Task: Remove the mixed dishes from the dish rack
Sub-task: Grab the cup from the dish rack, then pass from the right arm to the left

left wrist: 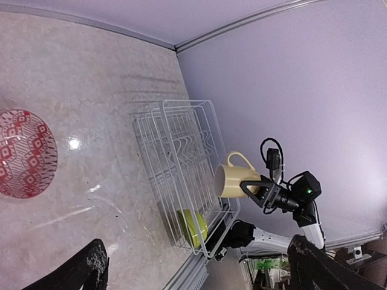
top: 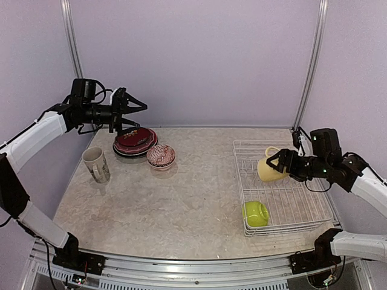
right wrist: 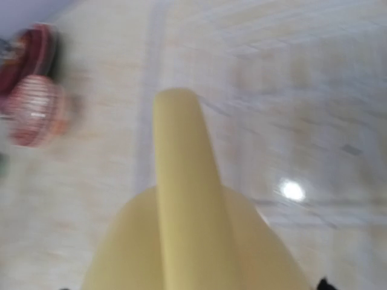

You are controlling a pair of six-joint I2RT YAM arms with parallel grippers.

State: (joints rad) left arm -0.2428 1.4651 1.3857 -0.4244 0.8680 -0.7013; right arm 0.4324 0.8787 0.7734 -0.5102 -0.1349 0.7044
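Where the right gripper [top: 280, 164] is closed around a yellow mug [top: 268, 170], the mug is held on its side above the far left part of the wire rack [top: 308, 202]. A green bowl [top: 256, 213] is seen in the rack's near left corner. Across the table [top: 193, 199], the left gripper [top: 141, 116] is spread open, empty, above stacked plates [top: 134, 141]; a red-patterned bowl [top: 161, 156] and a cream mug [top: 97, 164] are set nearby.

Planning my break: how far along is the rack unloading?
Mostly done. Already on the table: the stacked plates, the red-patterned bowl and the cream mug. In hand: the right gripper holds the yellow mug above the dish rack. Remaining: the lime-green bowl, lying in the rack.
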